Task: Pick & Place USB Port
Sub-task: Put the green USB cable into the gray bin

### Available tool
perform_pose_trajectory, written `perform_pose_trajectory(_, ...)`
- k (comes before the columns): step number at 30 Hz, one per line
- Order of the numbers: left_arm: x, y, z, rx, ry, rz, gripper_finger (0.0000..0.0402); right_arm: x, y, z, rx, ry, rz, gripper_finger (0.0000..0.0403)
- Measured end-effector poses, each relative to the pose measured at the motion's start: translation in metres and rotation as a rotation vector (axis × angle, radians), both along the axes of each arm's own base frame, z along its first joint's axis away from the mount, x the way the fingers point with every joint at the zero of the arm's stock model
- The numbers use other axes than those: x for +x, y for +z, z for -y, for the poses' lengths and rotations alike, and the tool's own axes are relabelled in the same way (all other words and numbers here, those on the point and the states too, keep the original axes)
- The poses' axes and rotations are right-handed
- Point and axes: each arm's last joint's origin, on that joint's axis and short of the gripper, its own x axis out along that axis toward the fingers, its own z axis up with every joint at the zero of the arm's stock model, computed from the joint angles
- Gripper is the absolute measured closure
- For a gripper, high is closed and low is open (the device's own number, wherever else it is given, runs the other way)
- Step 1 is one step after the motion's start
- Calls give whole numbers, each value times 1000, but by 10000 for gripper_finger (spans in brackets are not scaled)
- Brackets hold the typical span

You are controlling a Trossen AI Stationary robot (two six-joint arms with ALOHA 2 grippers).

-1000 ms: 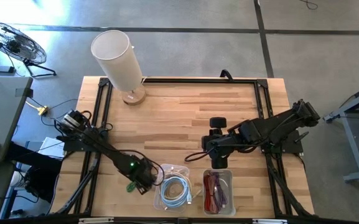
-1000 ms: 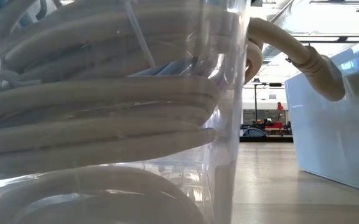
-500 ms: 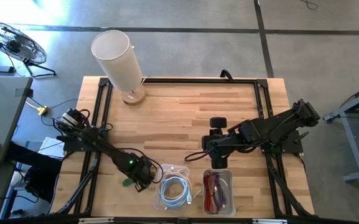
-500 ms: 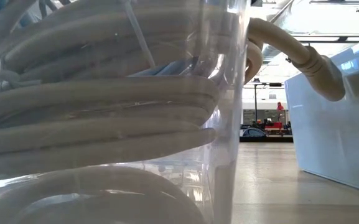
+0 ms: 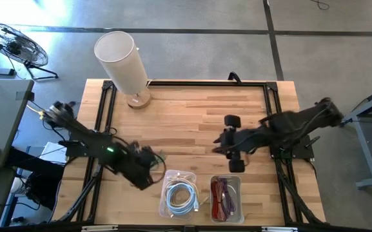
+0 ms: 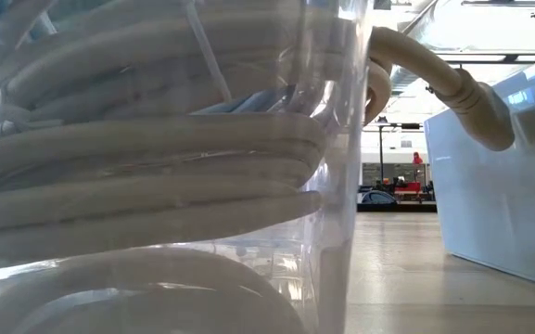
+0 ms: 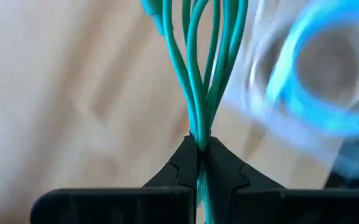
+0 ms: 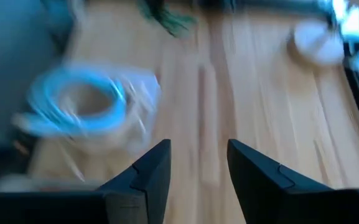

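My left gripper point(image 5: 144, 169) is shut on a bundle of green cable point(image 7: 199, 74) near the table's front left, just left of a clear container point(image 5: 180, 197) that holds coiled white and pale blue cables. In the left wrist view my left gripper point(image 7: 198, 144) shows shut, with the green strands running forward out of it. My right gripper point(image 5: 234, 161) hovers open and empty over the table's middle right, just beyond a second clear container point(image 5: 225, 197) with red cables. It also shows open in the right wrist view point(image 8: 198, 165). My left gripper pinches several strands of the green cable point(image 7: 198, 132) together between its two fingertips. The strands run forward from the fingertips and fan apart. Which part of the cable's length this is cannot be told.
A tall white cylinder on a wooden base point(image 5: 122, 59) stands at the table's far left. The low view is filled by the cable container's clear wall point(image 6: 337, 167) and the white coils point(image 6: 137, 176) inside it. Black frame rails point(image 5: 205, 83) run along the table's edges.
My left gripper has moved away from the table's near edge toward the far side, carrying the green cable with it, and the whole left arm has swung. My right gripper has risen a little. Both wrist views are blurred by motion.
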Motion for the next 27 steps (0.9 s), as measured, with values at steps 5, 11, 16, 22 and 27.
perform_pose_trajectory(5, -11, 83, -6, 304, -23, 537, 396, -13, 39, 2, 97, 102, 281, 254)
perform_pose_trajectory(11, 0, 142, -13, 568, -228, 888, 396, -11, 71, -4, 148, 294, 580, 253)
perform_pose_trajectory(16, 20, 163, -26, 643, -421, 1094, 396, -10, 84, -7, 135, 414, 726, 253)
perform_pose_trajectory(22, 41, 162, -54, 614, -517, 1146, 396, -8, 89, -3, 72, 290, 789, 253)
perform_pose_trajectory(27, 56, 156, -68, 577, -564, 1162, 396, -4, 88, 1, 27, 193, 794, 254)
